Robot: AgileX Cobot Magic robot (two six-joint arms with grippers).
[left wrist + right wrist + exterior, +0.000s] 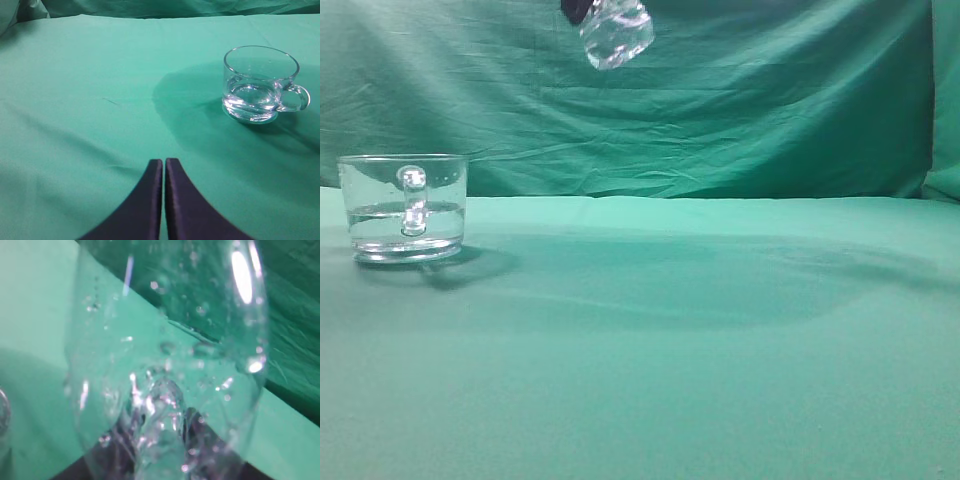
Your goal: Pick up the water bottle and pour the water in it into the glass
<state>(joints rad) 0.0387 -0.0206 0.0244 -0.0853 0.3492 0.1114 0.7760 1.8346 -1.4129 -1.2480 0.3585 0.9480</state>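
The glass (404,208) stands at the far left of the table, handle toward the camera, with clear water (390,218) filling about a third of it. It also shows in the left wrist view (260,83), upper right. The water bottle (616,32) hangs at the top edge of the exterior view, well right of and above the glass; only its lower end shows. In the right wrist view the bottle (165,365) fills the frame, wet inside, and my right gripper (162,450) holds it. My left gripper (163,165) is shut and empty, short of the glass.
A green cloth (700,330) covers the table and a green cloth backdrop (770,100) hangs behind it. The bottle and arm cast a broad shadow (720,280) across the middle of the table.
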